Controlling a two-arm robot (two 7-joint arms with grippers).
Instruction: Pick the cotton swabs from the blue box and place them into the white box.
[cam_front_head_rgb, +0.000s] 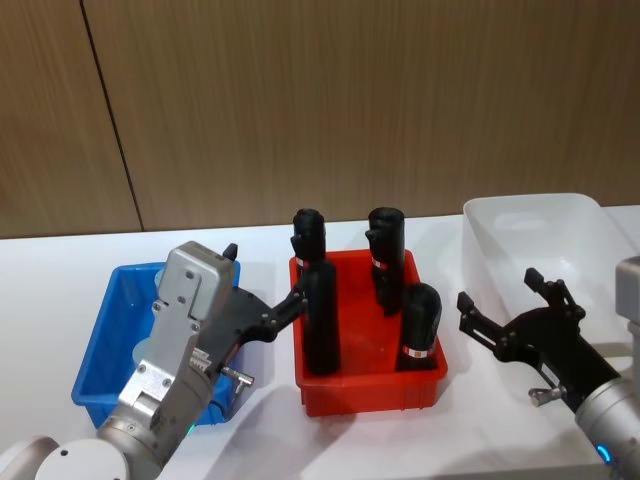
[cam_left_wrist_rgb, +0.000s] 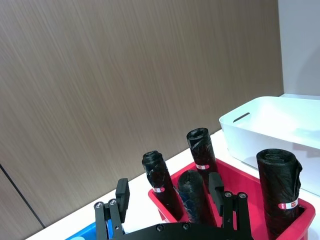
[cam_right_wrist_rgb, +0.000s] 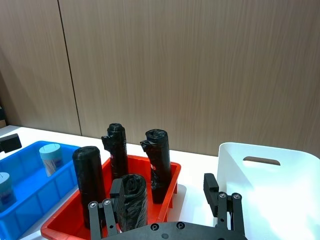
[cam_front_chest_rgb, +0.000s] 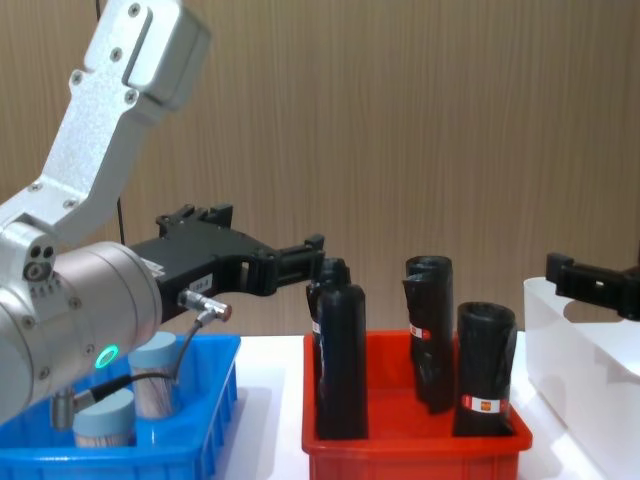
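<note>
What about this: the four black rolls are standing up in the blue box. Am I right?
Not quite. The four black rolls are standing up in the red box, not the blue one; the head view shows it. The blue box sits on the robot's left of it and holds the cotton swabs, as the right wrist view shows.

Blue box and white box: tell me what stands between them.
In the head view, the red bin, holding four black rolls, stands between the blue box and the white box.
</note>
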